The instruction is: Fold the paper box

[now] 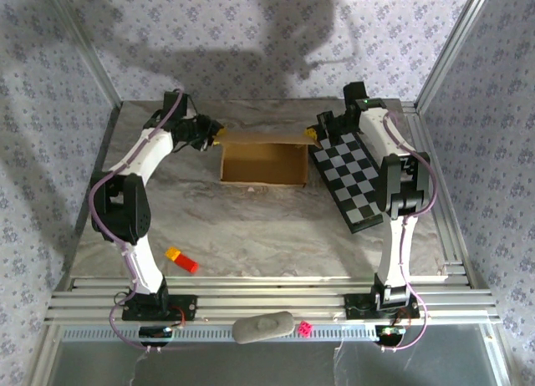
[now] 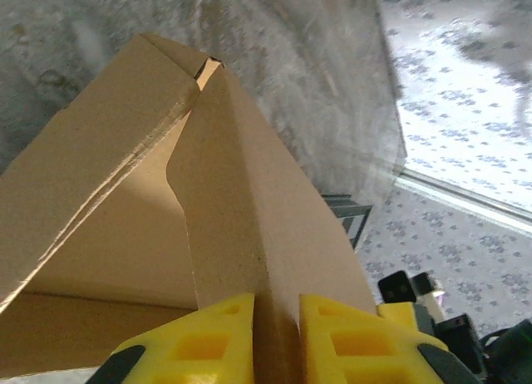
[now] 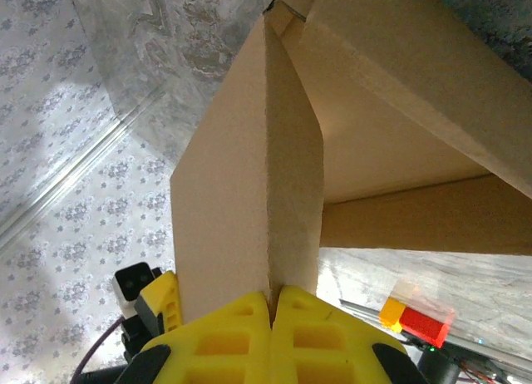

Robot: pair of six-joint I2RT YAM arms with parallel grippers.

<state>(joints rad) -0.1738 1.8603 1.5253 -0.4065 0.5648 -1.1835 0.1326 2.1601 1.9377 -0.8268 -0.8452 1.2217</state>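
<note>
Top view: the box (image 1: pixel 263 162) sat on the table (image 1: pixel 251 227) at mid-far, an open tray with its walls raised. The left gripper (image 1: pixel 216 140) met the box at its far-left corner and the right gripper (image 1: pixel 311 135) at its far-right corner. A checkered board (image 1: pixel 355 181) lay just right of the box, partly under the right arm, its near end tilted toward the rail. A red-and-orange block (image 1: pixel 182 260) lay well apart from the box, near the left arm's base. On the front rail (image 1: pixel 251 298) we noted a grey lump (image 1: pixel 263 327) with a small pink cube (image 1: pixel 306 328) beside it.

Left wrist: the left gripper (image 2: pixel 277 338) was part open around an upright cardboard flap, which filled the narrow gap between the yellow fingers (image 2: pixel 208 342). The box's inner wall and floor spread out to the left. Past the flap we saw a dark edge of the board (image 2: pixel 349 222) and the patterned wall (image 2: pixel 465 93).

Right wrist: the right gripper (image 3: pixel 273 338) was pinched tight on the edge of another flap, fingers (image 3: pixel 224 342) almost meeting. The flap blocked the middle of the view. The box's interior opened to the right, and the block lay on the table beyond it.
</note>
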